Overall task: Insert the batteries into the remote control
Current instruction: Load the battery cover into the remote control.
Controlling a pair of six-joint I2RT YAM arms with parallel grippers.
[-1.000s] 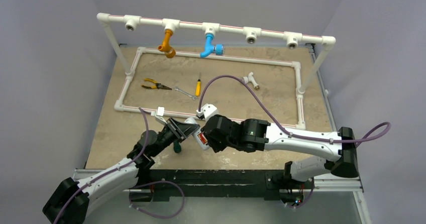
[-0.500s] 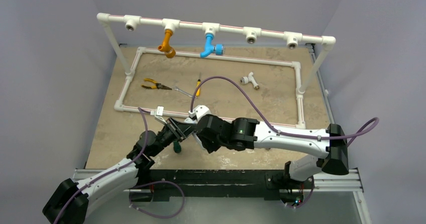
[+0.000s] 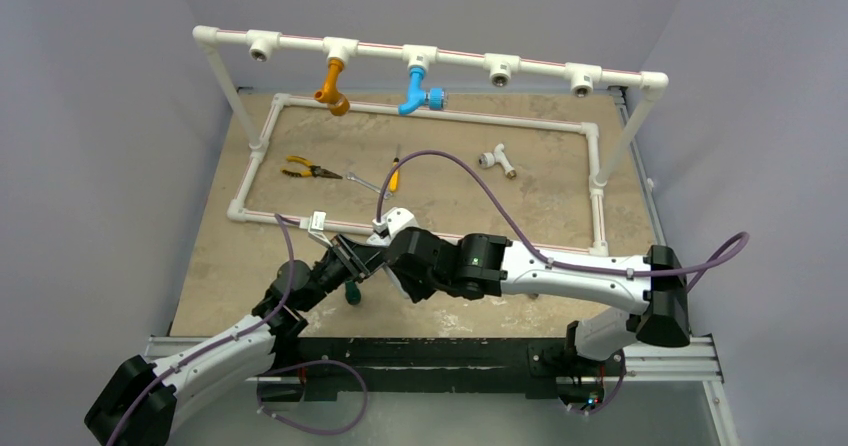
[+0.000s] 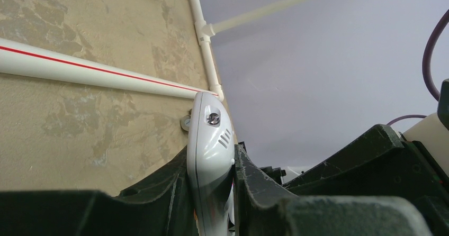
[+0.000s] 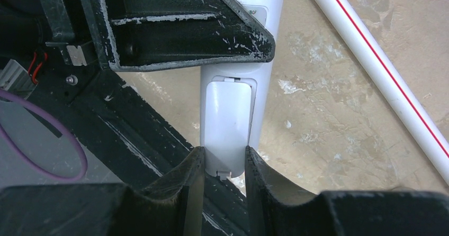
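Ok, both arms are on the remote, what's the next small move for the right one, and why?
Probably draw the right fingers back along the remote to slide the battery cover off. The left fingers clamp the remote, the right ones pinch the cover's near end, and the cover sits over the compartment.

The mottled tan worktop (image 3: 470,201) carries a white pipe frame (image 3: 500,118). Inside it, toward the far edge, lie pliers (image 3: 305,170), a screwdriver (image 3: 394,176) and a T-fitting (image 3: 497,158).

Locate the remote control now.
In the top view, the remote control is held between both grippers near the table's front centre: left gripper clamps its body, right gripper pinches its battery-cover end.
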